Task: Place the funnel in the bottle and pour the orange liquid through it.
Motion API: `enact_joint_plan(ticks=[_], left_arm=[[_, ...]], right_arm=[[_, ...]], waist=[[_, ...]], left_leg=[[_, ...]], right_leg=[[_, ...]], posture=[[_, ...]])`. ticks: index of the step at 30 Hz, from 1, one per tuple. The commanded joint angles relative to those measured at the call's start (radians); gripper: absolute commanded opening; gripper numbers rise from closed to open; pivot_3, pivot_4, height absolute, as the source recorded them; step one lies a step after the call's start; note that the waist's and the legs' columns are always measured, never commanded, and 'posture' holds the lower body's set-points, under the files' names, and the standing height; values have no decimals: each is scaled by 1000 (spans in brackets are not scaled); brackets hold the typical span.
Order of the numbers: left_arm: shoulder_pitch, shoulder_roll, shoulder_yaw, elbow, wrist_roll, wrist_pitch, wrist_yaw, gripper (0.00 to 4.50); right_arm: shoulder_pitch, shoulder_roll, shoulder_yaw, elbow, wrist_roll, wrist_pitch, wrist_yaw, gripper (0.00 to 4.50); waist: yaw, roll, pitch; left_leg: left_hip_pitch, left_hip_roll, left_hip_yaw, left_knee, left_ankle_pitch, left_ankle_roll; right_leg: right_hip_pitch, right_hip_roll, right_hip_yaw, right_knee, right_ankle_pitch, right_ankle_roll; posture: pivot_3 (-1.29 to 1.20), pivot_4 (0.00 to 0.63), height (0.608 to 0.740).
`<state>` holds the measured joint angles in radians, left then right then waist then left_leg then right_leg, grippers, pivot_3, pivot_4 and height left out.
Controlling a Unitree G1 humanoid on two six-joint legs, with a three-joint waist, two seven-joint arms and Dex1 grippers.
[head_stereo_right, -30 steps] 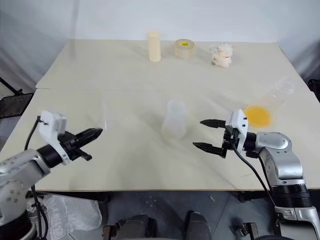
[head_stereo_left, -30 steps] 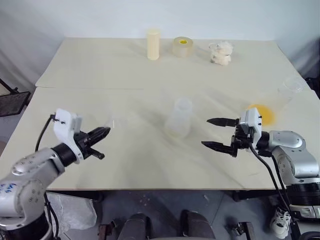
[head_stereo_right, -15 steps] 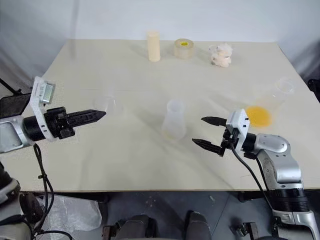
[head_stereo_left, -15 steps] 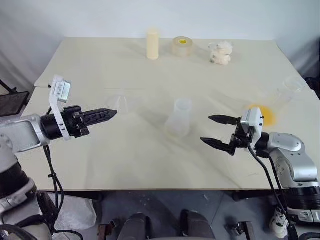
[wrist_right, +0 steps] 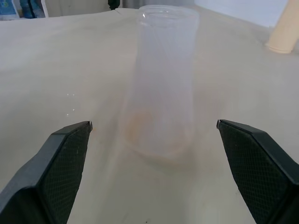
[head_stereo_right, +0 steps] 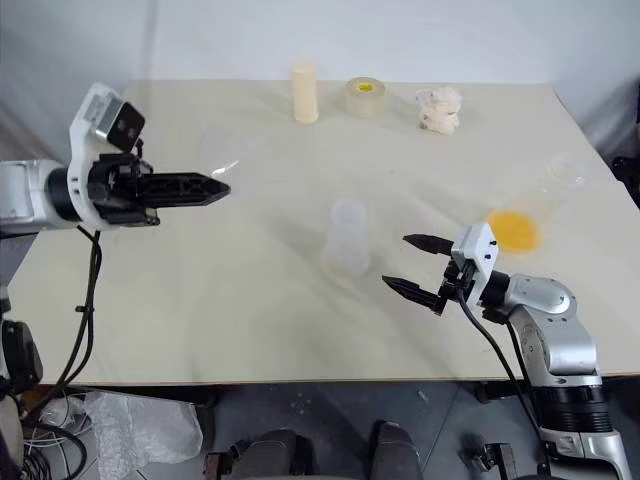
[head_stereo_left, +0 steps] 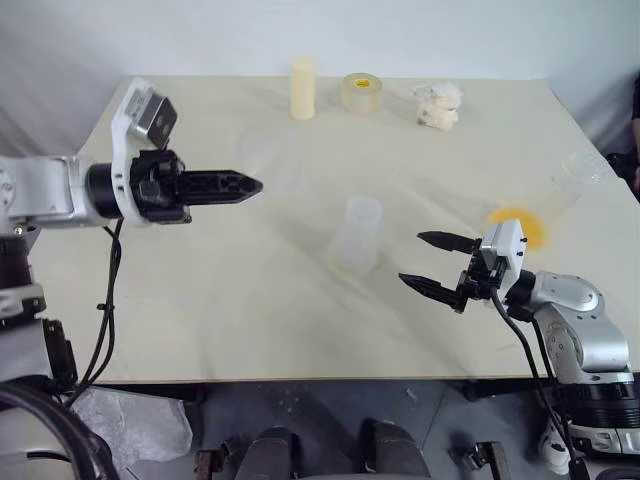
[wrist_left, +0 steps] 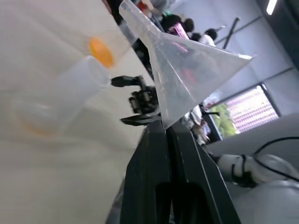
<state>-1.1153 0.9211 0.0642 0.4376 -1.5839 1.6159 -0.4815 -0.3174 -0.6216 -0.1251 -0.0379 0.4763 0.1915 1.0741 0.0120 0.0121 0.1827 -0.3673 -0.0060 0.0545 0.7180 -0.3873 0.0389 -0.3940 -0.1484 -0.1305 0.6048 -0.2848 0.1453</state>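
A pale cream table (head_stereo_left: pixel 250 330) filled the scene, a grey wall behind it. Nearest, the right gripper (head_stereo_left: pixel 432 264) lay low and level, jaws spread wide and empty, facing the frosted bottle (head_stereo_left: pixel 358 236) standing upright mid-table. The left gripper (head_stereo_left: pixel 250 184) reached in level, held high, clenched on the clear funnel (wrist_left: pixel 187 70). The orange liquid (head_stereo_left: pixel 520 226) pooled in an upright clear vessel (head_stereo_left: pixel 565 190) at the right edge. Far back stood a cream cylinder (head_stereo_left: pixel 302 88) and tape roll (head_stereo_left: pixel 361 92).

Soft, even light; faint shadows
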Motion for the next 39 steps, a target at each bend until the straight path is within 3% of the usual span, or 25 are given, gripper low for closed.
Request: enact_joint_plan(ticks=[1, 12, 20, 32, 39], left_arm=[[-111, 15, -145, 174, -120, -1, 19, 42], [-403, -102, -518, 508, -239, -1, -47, 42], [-506, -48, -893, 515, -314, -1, -286, 42], [-628, -31, -1318, 456, -231, -1, -680, 42], [-645, -121, -1374, 555, -15, -1, -881, 42]], right_arm=[[-15, 7, -40, -58, 45, -11, -12, 4500], [43, 6, -61, -140, 76, -7, -47, 4500], [136, 21, -64, -214, 79, -11, -95, 4500], [202, 40, -56, -269, 76, -20, -135, 4500], [222, 53, -47, -282, 70, -24, -147, 4500]], waist=[[-2, 0, 0], [-15, 0, 0], [-14, 0, 1], [-13, -1, 2], [-10, -2, 3]], left_leg=[[0, 0, 0, 0, 0, 0], [-1, -1, 0, -2, 0, 0], [-2, -1, 3, -2, 0, 0], [-2, -1, 5, -2, 0, 0], [-3, -1, 10, -1, 0, 1]], right_leg=[[0, 0, 0, 0, 0, 0], [-2, 0, 0, 1, 0, 0], [-3, 0, 2, 1, 0, 0], [-4, 1, 4, 0, 0, 0], [-4, 1, 4, 0, -1, 0]], posture=[[0, 150, 740], [0, 150, 740], [0, 150, 740], [0, 150, 740], [0, 150, 740]])
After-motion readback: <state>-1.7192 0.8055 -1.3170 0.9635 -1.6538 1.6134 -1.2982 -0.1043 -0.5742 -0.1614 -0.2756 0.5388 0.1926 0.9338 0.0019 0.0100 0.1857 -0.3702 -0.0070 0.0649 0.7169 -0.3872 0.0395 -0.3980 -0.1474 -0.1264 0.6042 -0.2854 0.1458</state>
